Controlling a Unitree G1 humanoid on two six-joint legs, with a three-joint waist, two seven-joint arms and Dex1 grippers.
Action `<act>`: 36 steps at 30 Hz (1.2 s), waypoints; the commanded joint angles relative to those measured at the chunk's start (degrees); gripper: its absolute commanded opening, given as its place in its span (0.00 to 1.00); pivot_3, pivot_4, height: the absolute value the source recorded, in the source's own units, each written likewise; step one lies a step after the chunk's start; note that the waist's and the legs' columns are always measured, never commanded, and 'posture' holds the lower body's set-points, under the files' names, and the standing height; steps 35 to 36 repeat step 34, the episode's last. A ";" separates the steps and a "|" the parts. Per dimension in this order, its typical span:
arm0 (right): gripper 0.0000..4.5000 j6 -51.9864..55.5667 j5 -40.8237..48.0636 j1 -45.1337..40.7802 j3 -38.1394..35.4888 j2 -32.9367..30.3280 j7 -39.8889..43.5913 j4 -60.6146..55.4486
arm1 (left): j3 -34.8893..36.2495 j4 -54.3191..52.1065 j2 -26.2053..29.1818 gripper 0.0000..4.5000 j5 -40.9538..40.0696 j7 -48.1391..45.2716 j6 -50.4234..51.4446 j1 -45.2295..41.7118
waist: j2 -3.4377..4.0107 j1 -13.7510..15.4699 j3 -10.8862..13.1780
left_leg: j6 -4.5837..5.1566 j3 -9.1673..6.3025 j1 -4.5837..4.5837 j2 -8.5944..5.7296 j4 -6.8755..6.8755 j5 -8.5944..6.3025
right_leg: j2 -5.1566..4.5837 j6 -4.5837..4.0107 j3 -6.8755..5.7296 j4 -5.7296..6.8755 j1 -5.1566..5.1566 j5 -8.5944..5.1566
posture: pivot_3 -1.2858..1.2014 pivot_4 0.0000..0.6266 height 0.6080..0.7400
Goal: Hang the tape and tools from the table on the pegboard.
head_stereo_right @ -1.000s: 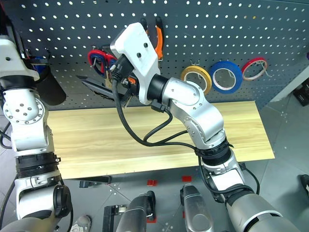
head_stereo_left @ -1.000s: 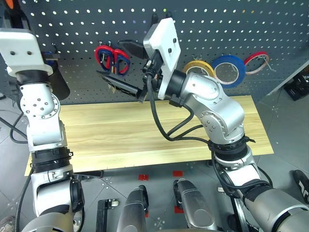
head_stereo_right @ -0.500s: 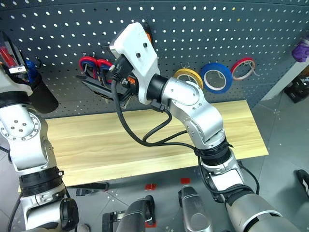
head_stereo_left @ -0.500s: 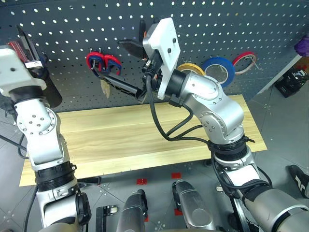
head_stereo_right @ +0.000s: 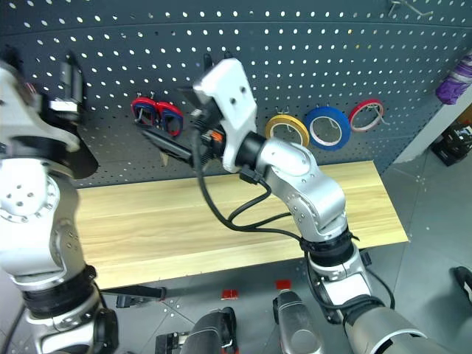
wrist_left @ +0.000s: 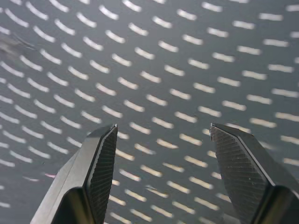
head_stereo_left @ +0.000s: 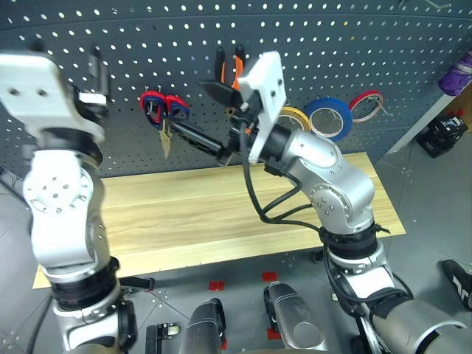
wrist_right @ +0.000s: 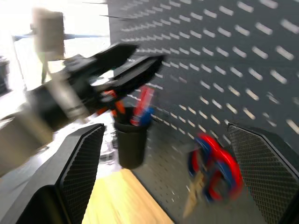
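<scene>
Both sets of fingers stand wide and empty: left fingers (wrist_left: 105, 163) face the pegboard (wrist_left: 187, 56); right fingers (wrist_right: 86, 163) flank red-and-blue scissors (wrist_right: 212, 170). Yellowish tape (head_stereo_left: 295, 116) hangs beside them, above the worktop (head_stereo_left: 184, 214).

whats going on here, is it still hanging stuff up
A humanoid robot faces the pegboard with both arms raised and nothing in either gripper. The left gripper and the right gripper both have their jaws open. The pliers, scissors, yellow tape and other rolls hang on the board, and no tools show on the table.
</scene>
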 commanded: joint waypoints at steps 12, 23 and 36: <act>1.00 -21.45 -9.94 28.11 1.94 -8.17 1.97 3.70 | -0.65 -2.42 -7.09 0.74 -4.05 -5.61 1.10 25.77 | 0.71 1.46 -3.44 | 0.25 0.02 0.29 -0.01 0.04 -0.16 | 0.04 0.00 0.11 -0.20 0.47 -0.02 | 0.44 0.19 1.00; 1.00 -34.24 -25.19 30.95 -2.45 -8.88 -16.16 27.56 | -2.86 16.92 -10.06 0.74 2.95 -6.17 -21.09 34.02 | 1.21 4.34 -7.92 | 0.39 -0.02 0.70 -0.09 0.00 -0.36 | 0.03 0.01 0.11 -0.96 1.18 -0.02 | 0.45 0.08 1.00; 1.00 -39.48 -24.32 27.06 -8.12 -8.22 -19.74 41.36 | -3.41 21.45 -10.98 0.74 -0.08 -8.70 -24.15 30.36 | 1.68 4.80 -11.29 | 0.64 -0.04 1.33 -0.09 -0.05 -0.75 | 0.05 0.01 0.13 -1.11 1.86 -0.05 | 0.46 0.01 1.00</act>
